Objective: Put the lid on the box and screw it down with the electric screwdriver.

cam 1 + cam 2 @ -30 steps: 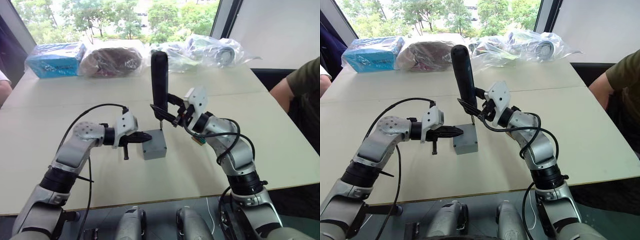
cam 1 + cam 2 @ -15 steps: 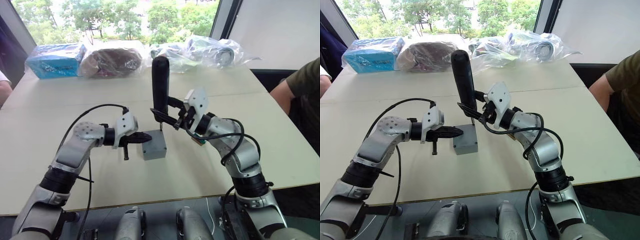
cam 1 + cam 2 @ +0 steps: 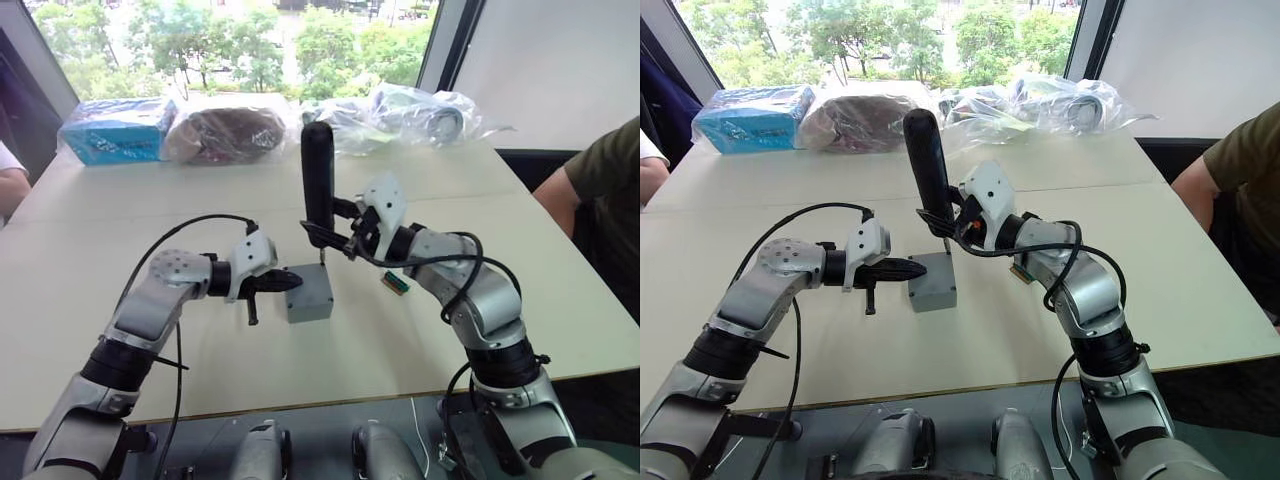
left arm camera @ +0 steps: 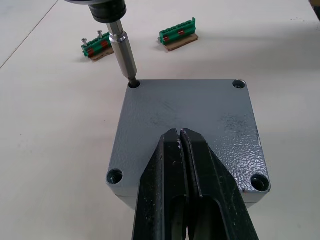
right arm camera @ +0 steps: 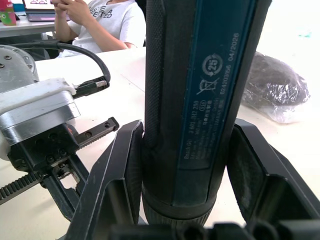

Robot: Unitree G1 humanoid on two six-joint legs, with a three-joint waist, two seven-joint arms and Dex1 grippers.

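**Screwdriver bit seated in a corner hole of the lidded box**

The wide pale tabletop (image 3: 120,250) carries everything. Taking the small square grey plastic box (image 3: 309,298) near its middle as the landmark: well beyond it, along the table's far edge, lie a blue rectangular package (image 3: 115,130) and several clear plastic bags (image 3: 420,110) of parts.

The long dark blue-black cylindrical electric screwdriver (image 3: 318,175) stands nearly upright over the box's far corner. The right gripper (image 3: 335,235) is clamped on its lower barrel, a black finger (image 5: 117,172) pressed to either side.

The flat square grey plastic lid (image 4: 190,132) sits flush on the box, covering its whole top, with a screw hole at each corner. The screwdriver's thin metal bit (image 4: 122,55) reaches into one far corner hole.

The left gripper (image 4: 181,137) rests on the lid's left half, its two black fingers (image 4: 162,170) pressed together with nothing between them.

Just to the right of the box lie two small green terminal blocks (image 4: 178,36) on brown bases, side by side and apart from each other.
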